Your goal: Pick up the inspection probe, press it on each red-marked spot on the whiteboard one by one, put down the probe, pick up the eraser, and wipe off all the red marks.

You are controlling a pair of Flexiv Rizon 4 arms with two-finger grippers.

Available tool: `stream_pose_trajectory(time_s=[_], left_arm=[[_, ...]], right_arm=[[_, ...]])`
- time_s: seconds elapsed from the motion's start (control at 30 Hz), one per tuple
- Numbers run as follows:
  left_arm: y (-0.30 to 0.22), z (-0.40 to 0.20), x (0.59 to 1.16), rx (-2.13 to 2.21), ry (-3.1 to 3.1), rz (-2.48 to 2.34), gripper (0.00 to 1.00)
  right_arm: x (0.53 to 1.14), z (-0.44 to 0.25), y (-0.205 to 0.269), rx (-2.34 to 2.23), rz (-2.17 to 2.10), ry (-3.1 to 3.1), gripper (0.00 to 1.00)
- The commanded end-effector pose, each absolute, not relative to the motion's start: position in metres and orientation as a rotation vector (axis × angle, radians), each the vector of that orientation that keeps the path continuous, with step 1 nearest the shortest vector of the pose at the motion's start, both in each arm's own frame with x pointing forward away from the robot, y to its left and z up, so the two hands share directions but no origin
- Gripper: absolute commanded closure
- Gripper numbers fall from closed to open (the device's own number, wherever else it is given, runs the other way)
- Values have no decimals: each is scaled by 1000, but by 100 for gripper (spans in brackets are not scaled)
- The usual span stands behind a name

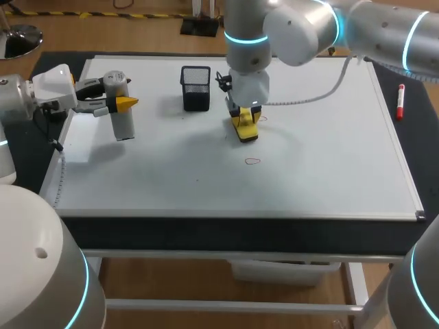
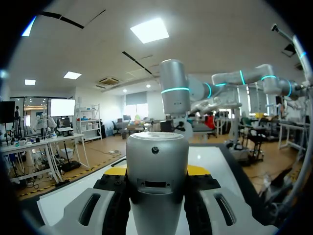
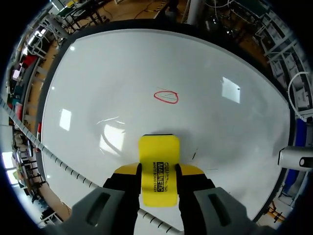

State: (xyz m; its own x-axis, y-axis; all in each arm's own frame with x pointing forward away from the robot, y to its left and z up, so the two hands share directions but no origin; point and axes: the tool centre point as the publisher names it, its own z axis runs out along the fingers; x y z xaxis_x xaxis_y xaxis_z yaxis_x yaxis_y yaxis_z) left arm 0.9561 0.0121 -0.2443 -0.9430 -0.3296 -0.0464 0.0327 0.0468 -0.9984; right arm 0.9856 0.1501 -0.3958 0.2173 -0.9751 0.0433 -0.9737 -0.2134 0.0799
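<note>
Right tool pinched flat yellow plastic eraser by its long edges, frame centre on white whiteboard; likely light, rigid, slick casing. Left tool pinched silver cylindrical probe, upper left.

Mostly shiny stuff here
Whiteboard is glossy and mirrors the lights; eraser smooth yellow plastic; probe silvery satin metal; cup black wire mesh.

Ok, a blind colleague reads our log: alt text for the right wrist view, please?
The right gripper is shut on a yellow eraser over the whiteboard. One red mark, a small loop, lies ahead of the eraser, apart from it.
</note>
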Motion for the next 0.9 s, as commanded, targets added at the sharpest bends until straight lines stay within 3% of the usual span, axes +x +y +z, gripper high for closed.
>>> stream_pose_trajectory(time_s=[0.03, 0.3, 0.9], left_arm=[[12, -245, 956, -299, 2057, -1983, 100], [12, -245, 956, -299, 2057, -1983, 100], [12, -245, 956, -299, 2057, -1983, 100]], right_arm=[[998, -380, 139, 2372, -49, -1905, 100], [1024, -365, 94, 2348, -62, -1982, 100], [1077, -351, -70, 2064, 41, -2304, 100]])
